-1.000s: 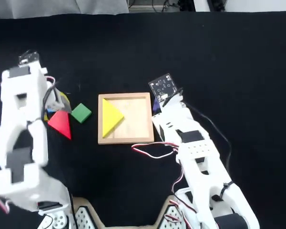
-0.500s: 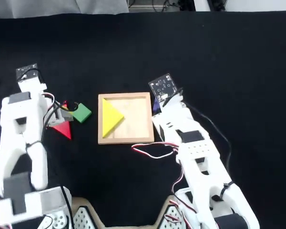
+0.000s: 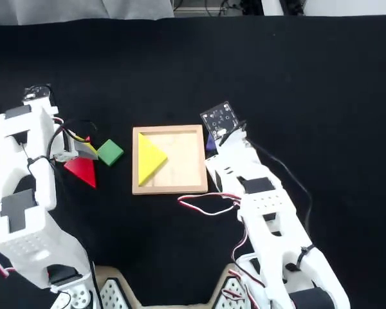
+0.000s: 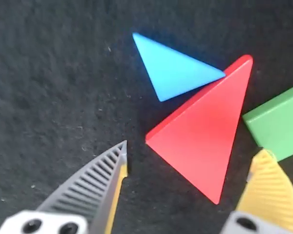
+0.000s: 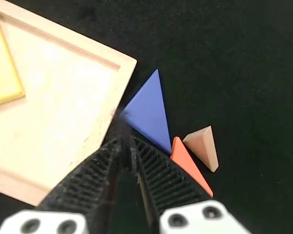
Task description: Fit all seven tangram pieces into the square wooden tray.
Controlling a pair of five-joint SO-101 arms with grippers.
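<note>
Left gripper (image 4: 193, 151) spread wide over red triangle (image 4: 204, 129). Right gripper (image 5: 126, 144) pressed together, empty, beside tray (image 5: 63, 97) edge, near violet triangle (image 5: 149, 114). Yellow triangle (image 3: 148, 158) in tray.

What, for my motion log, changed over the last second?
The left gripper shifted a little nearer the red triangle as its arm swung. Its fingers are open and nothing was grasped. The red triangle, green piece, yellow triangle, wooden tray and right gripper stayed put.
</note>
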